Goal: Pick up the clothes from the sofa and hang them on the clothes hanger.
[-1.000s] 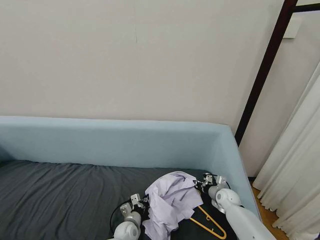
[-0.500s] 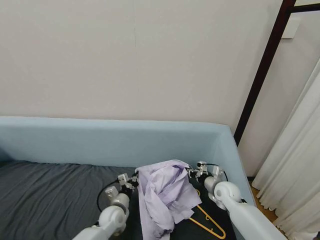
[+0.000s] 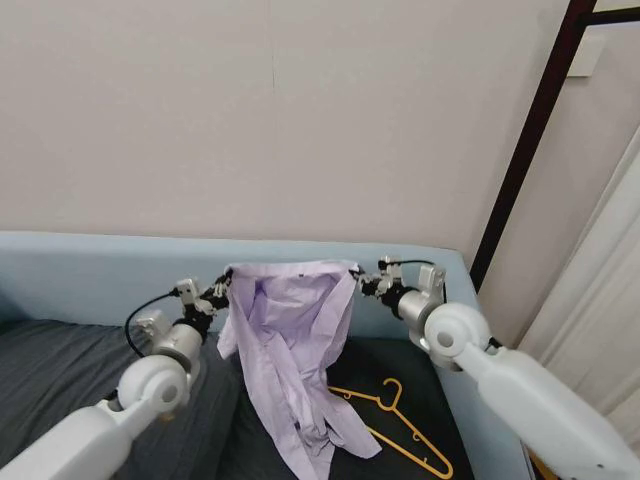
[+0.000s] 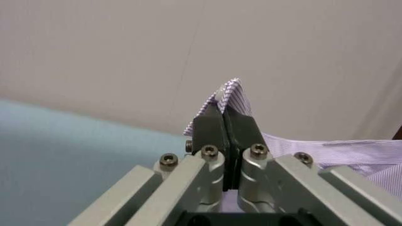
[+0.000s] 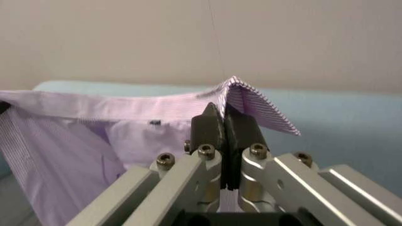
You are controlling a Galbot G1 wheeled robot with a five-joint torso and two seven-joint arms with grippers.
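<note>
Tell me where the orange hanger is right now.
In the head view the orange hanger lies on the sofa's dark seat, toward the robot's right, beside the hem of the hanging purple shirt.

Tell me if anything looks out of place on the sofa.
Only the orange hanger, lying loose on the dark sofa seat under the purple shirt, which the left gripper and right gripper hold up by its collar.

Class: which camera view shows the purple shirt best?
The head view: the purple shirt hangs full length, stretched between the left gripper and right gripper. The left wrist view catches a pinched striped corner; the right wrist view, the collar edge and some inner fabric.
</note>
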